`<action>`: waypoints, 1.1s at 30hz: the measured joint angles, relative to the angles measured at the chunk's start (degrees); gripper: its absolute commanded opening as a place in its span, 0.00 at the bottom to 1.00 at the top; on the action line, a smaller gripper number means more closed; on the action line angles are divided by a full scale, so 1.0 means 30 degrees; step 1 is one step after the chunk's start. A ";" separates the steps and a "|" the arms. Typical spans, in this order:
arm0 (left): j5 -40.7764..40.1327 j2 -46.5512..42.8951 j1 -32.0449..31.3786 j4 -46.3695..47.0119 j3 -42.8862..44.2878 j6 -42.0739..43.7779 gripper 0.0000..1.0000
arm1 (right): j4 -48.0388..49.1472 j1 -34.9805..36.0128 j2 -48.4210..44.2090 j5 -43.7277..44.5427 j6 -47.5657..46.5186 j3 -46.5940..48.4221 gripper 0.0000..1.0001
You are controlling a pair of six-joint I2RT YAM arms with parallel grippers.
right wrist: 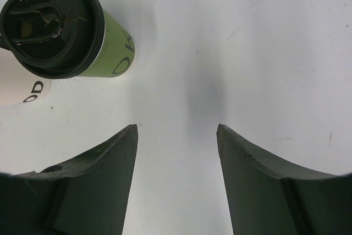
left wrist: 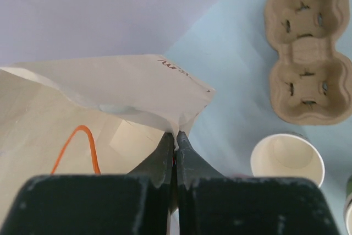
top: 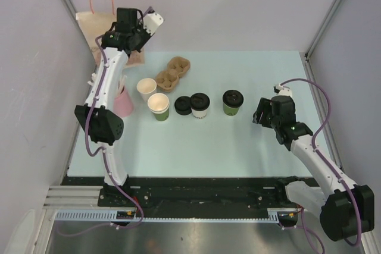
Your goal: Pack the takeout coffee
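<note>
The takeout coffee stands mid-table: a white-sided cup (top: 200, 105) and a green-sided cup (top: 233, 103), each with a black lid. The green one (right wrist: 55, 26) sits at the upper left of the right wrist view, with a sliver of the white one (right wrist: 22, 89) behind it. My left gripper (top: 136, 46) (left wrist: 176, 136) is shut on the rim of the paper bag (top: 107, 31) (left wrist: 110, 89) at the back left. The bag's mouth is pulled open. My right gripper (top: 260, 113) (right wrist: 176, 130) stands open and empty, to the right of the green cup and apart from it.
A cardboard cup carrier (top: 173, 74) (left wrist: 308, 48) lies behind the cups. Two lidless cups (top: 146, 89) (top: 159, 106) and a loose black lid (top: 183, 106) stand left of the coffee. A pink cup of straws (top: 122, 102) is beside my left arm. The bag's orange handle (left wrist: 82, 147) stands up above it.
</note>
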 measured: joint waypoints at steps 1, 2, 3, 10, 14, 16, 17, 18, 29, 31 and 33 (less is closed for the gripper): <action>-0.0262 0.0000 -0.0131 0.0029 0.0459 0.0036 0.00 | -0.0058 0.0000 -0.0095 0.0000 0.0000 -0.0015 0.65; -0.0568 0.0000 -0.0291 0.0109 0.0903 0.0051 0.00 | -0.0109 0.0000 -0.0240 0.0007 0.0000 -0.0036 0.64; -0.0860 0.0000 -0.0437 0.0168 0.1188 0.0051 0.00 | -0.0146 0.0000 -0.0364 0.0007 0.0000 -0.0044 0.65; -0.1996 -0.0627 -0.2280 0.0328 0.1821 -0.0160 0.01 | -0.0510 0.0007 -0.1566 0.0240 0.0000 -0.0051 0.65; -0.2004 -0.1668 -0.3585 0.0226 0.1581 -0.0510 0.00 | -0.0823 0.0000 -0.2616 0.0641 0.0029 -0.0066 0.65; -0.2011 -0.2739 -0.4597 0.0197 0.1100 -0.0663 0.00 | -0.0962 0.0000 -0.3184 0.0758 0.0073 -0.0066 0.65; -0.2004 -0.3366 -0.5173 0.0189 0.0823 -0.0699 0.00 | -0.1020 0.0000 -0.3519 0.0867 0.0095 -0.0066 0.65; -0.2011 -0.4022 -0.5880 0.0204 0.0583 -0.0787 0.00 | -0.1071 0.0000 -0.3730 0.0933 0.0117 -0.0066 0.65; -0.2426 -1.1162 -1.4630 -0.0488 -0.3344 -0.1268 0.00 | -0.2703 -0.0692 -0.5996 0.2805 0.0364 -0.0073 0.69; -0.2419 -1.1453 -1.6021 -0.1348 -0.3322 -0.1654 0.00 | -0.2936 -0.1100 -0.6594 0.3133 0.0350 -0.0051 0.69; -0.2514 -1.1482 -1.7398 -0.2484 -0.3249 -0.2178 0.01 | -0.3381 -0.1494 -0.7023 0.3381 0.0306 0.0066 0.69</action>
